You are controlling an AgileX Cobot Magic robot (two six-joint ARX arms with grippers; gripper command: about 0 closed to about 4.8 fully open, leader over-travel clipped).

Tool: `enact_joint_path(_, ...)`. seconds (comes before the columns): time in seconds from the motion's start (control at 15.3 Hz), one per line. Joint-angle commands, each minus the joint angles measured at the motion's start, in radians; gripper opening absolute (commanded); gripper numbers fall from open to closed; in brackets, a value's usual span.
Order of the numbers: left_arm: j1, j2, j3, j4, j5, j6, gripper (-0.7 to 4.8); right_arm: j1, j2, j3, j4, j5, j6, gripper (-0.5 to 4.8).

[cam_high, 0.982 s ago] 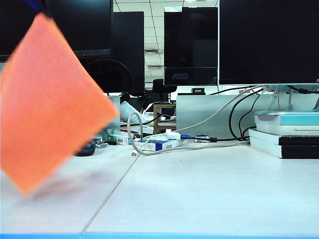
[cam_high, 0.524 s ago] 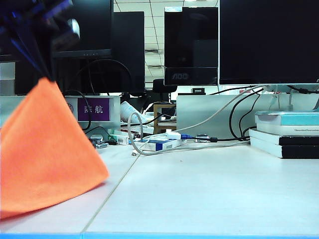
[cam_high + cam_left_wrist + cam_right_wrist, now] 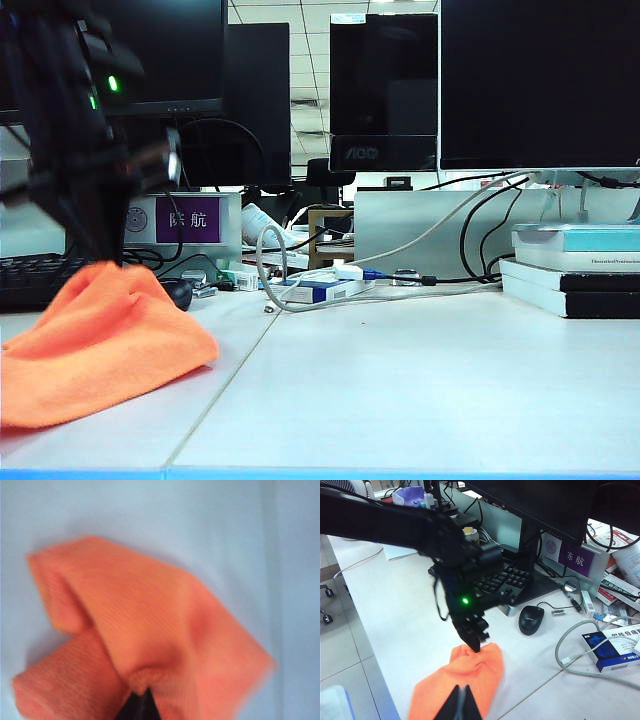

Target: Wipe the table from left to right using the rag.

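A: Rag (image 3: 105, 345) is lying heaped on the far-left panel of the worktop (image 3: 400, 380), near the blue front edge, peaked up where it's being pinched.

B: Who's holding it?

A: Left tool (image 3: 476, 644), jaws clamped together on the top fold of the rag; it's pointing straight down at that peak. In the left wrist view the cloth is bunching around the dark fingertips, so most of it is draping loose, not spread flat.

B: Right tool?

A: Right tool (image 3: 464, 702) is holding still high off to the side of the rag, jaws together, gripping nothing. It's well clear of the cloth as far as I'm seeing.

B: So the wipe isn't really going yet?

A: I'm judging it's just starting. To do it well: be pressing the peak lower so more cloth is contacting the worktop, then be dragging steadily right across the seam (image 3: 225, 385), keeping the pinch firm so the rag isn't slipping out.

B: Hazards?

A: Black mouse (image 3: 531, 618) and keyboard (image 3: 502, 582) are sitting just behind the rag, and a white cable (image 3: 265, 265) is looping further right at the back. Keeping the stroke toward the front edge is avoiding all three.
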Motion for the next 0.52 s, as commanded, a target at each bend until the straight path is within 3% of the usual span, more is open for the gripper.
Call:
enact_joint_path(0.07,-0.001,0.013,0.003,0.01,-0.007,-0.015,-0.02,0.001,-0.003,0.004,0.023,-0.006,-0.003,-0.01)
enact_joint_path(0.13,-0.001,0.012,0.009,0.008,0.003,-0.017,0.05,0.001,-0.003,0.004,0.023,-0.006,-0.003,-0.01)
enact_joint_path(0.2,-0.001,0.011,0.015,0.005,0.003,-0.03,0.84,0.001,-0.003,0.004,0.023,-0.006,-0.003,-0.01)
enact_joint_path(0.26,-0.001,0.008,0.025,-0.011,0.005,-0.037,2.62,0.001,-0.003,0.004,0.023,-0.01,-0.003,-0.01)
enact_joint_path(0.52,-0.001,-0.064,0.025,-0.018,0.016,-0.061,2.75,0.001,-0.003,0.003,0.022,-0.024,-0.003,-0.01)
